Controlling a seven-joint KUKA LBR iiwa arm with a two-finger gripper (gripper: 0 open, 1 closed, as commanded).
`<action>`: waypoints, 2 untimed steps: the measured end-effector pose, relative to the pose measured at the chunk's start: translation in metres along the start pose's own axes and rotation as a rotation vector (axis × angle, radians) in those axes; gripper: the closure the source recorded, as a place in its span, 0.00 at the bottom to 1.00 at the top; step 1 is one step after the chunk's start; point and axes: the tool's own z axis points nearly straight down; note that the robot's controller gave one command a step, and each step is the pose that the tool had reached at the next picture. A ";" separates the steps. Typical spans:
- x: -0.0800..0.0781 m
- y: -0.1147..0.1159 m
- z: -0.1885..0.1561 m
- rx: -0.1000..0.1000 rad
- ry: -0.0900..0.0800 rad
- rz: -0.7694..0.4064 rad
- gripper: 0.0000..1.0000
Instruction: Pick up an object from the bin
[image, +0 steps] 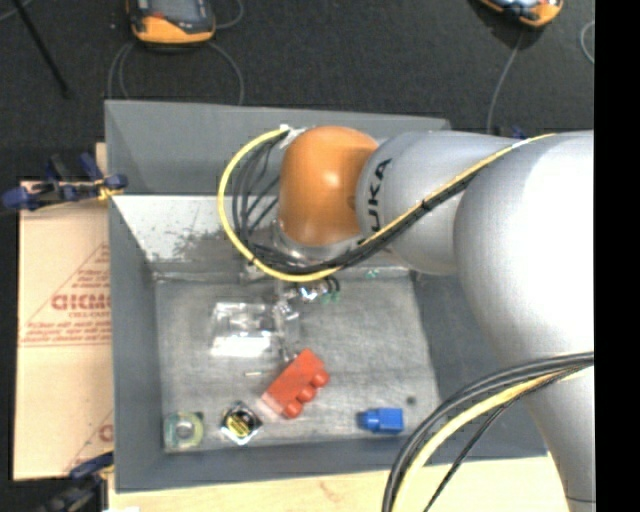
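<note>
We see the arm (500, 210) reaching in from the right. Its thick silver link lies across the upper right of the bin (135, 330) and bends down at the wrist, where the orange cover (318, 185) faces up at us. A yellow cable (232, 200) loops round the cover's left side (darker cables run beside it). Below the cover the gripper (285, 312) points down toward the bin floor, near the back wall and a little left of the floor's middle. The wrist hides most of it, so we cannot tell whether its jaws are spread or pressed together, nor whether anything sits between them.

The thing nearest the gripper is a clear plastic piece (240, 330), crumpled and shiny, lying on the floor just beside it on the view's left. A small green piece (326, 291) lies just to the view's right of the gripper, partly under the wrist. Toward the front a red studded block (295, 383) lies tilted, near the gripper but apart from it. Along the front wall sit a pale round ring (184, 430) in the left corner, a black-and-yellow piece (240, 423) beside it, and a blue block (381, 420) well to the right.
</note>
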 end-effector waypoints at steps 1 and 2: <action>0.004 0.010 0.004 0.005 -0.006 -0.044 0.00; 0.002 0.012 0.002 0.001 -0.016 -0.039 1.00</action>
